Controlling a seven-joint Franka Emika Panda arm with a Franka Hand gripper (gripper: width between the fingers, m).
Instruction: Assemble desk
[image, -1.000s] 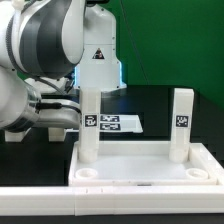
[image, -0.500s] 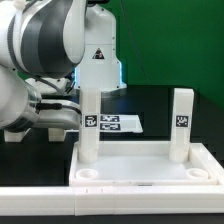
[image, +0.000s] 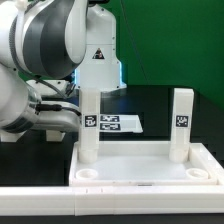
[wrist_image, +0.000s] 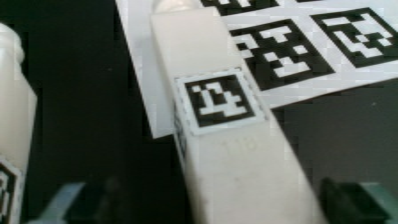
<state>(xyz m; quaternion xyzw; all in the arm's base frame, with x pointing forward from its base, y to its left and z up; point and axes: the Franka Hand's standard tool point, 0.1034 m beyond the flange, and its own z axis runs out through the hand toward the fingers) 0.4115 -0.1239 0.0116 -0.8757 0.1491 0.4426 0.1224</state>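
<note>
The white desk tabletop lies upside down like a tray near the front. Two white legs stand upright in its far corner sockets: one on the exterior view's left and one on the right, each with a black-and-white tag. My gripper reaches in from the left at a loose leg lying on the table. In the wrist view that leg lies between my fingers, with dark gaps on both sides, so my gripper is open around it. Part of another white leg shows at the picture's edge.
The marker board lies flat on the black table behind the legs; it also shows in the wrist view. A white border rail runs along the front. The arm's bulk fills the exterior view's left.
</note>
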